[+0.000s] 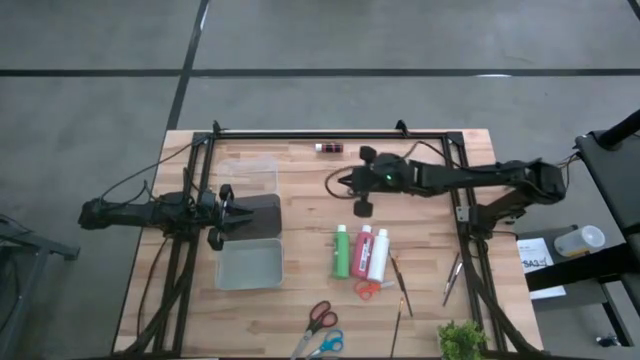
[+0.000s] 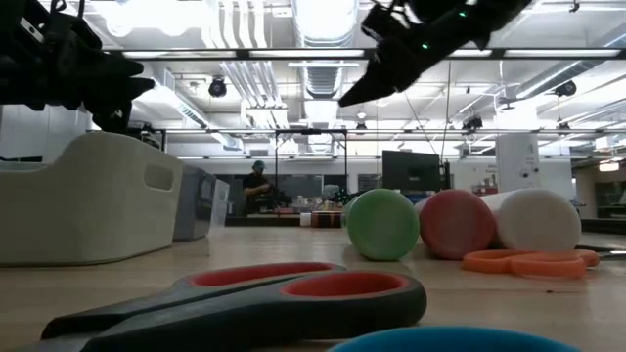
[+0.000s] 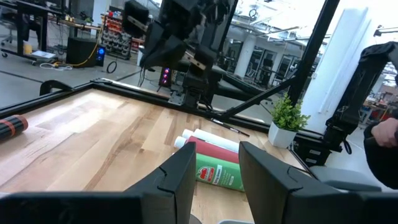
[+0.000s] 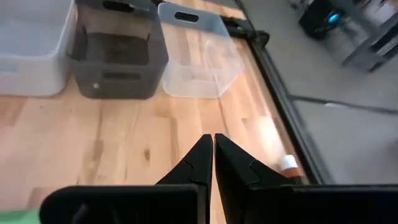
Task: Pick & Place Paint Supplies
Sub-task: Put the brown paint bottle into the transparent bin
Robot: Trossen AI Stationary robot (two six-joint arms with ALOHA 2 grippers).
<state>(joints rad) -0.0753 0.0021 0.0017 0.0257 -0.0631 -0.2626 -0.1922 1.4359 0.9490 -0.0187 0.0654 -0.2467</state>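
Note:
Three paint bottles lie side by side on their sides near the table's middle: green (image 1: 341, 252), red (image 1: 362, 250) and white (image 1: 379, 255). Thin brown-handled brushes (image 1: 403, 290) lie flat to their right. My right gripper (image 1: 345, 183) hangs shut and empty above the table, beyond the bottles' far ends, slanting down toward the bins at the left; the low view shows it high over the green bottle (image 2: 382, 224). My left gripper (image 3: 216, 152) stands open and level at the table's left, by the dark bin (image 1: 255, 215), holding nothing.
A clear bin (image 1: 248, 175), the dark bin and a white bin (image 1: 250, 265) stand in a row at the left. Orange scissors (image 1: 367, 290), red scissors (image 1: 320, 318) and blue scissors (image 1: 325, 345) lie near the front edge. A small plant (image 1: 462, 340) stands at the front right.

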